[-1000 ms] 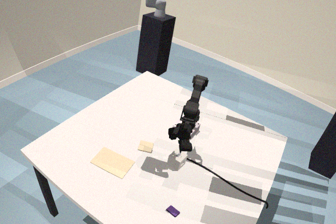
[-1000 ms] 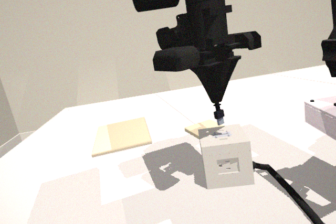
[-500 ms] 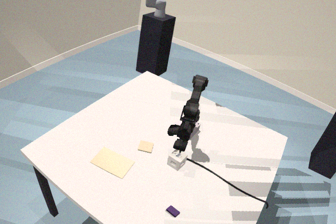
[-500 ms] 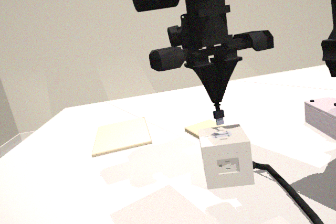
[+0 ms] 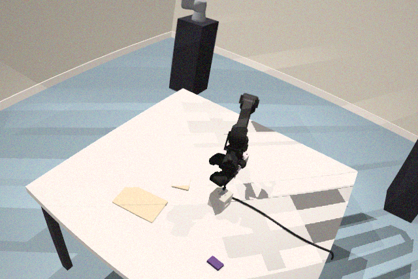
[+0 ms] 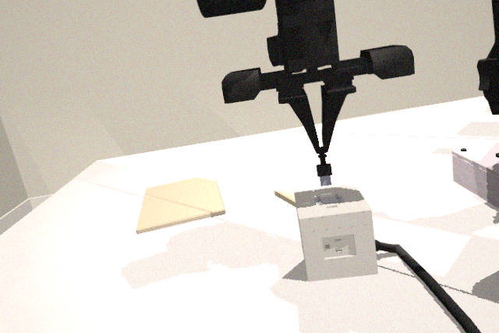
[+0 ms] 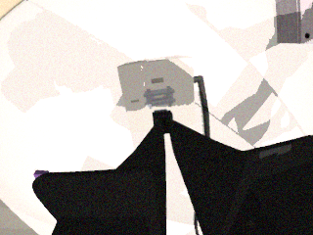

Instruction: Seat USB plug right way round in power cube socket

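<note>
White power cube [image 6: 336, 236], purple block [image 5: 215, 262]

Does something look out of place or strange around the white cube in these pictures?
Yes: the small black USB plug is out of its socket, pinched by the black gripper and hanging just above the top of the white power cube. Nothing looks spilled or toppled.

USB plug [image 6: 324, 174] pinched in gripper [image 6: 321, 148] directly above power cube [image 6: 336, 236], 2 cards [image 6: 179, 203] left of cube on table [image 6: 100, 281]

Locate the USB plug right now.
In the exterior view the USB plug hangs pinched in the gripper, out of the socket and just above the top of the power cube, right of the tan card.
</note>
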Controlling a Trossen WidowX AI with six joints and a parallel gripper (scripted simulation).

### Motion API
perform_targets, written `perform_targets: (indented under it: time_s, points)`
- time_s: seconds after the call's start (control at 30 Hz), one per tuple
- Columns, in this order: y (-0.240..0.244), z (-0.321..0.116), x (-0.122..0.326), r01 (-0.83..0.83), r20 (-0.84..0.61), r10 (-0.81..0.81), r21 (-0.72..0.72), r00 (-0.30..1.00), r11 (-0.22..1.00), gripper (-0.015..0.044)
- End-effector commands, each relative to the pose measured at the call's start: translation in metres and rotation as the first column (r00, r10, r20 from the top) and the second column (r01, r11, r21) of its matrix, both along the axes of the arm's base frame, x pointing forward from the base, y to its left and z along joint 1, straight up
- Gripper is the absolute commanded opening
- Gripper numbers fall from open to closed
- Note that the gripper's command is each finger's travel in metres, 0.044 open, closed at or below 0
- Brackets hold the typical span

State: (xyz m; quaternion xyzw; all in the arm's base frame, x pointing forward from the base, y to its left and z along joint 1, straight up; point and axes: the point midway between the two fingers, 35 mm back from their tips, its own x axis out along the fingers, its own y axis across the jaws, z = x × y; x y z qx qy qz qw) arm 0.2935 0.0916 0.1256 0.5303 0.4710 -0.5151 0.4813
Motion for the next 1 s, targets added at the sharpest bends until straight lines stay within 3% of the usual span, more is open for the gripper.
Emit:
perform_targets:
  time_s: [0.0,0.97]
  points:
    - [0.0000,-0.0003,0.0000,0.025,0.000,-0.025,0.001,1.000,1.000,0.0000]
    - [-0.0008,-0.0024,-0.0003,0.011,0.000,-0.011,-0.005,1.000,1.000,0.0000]
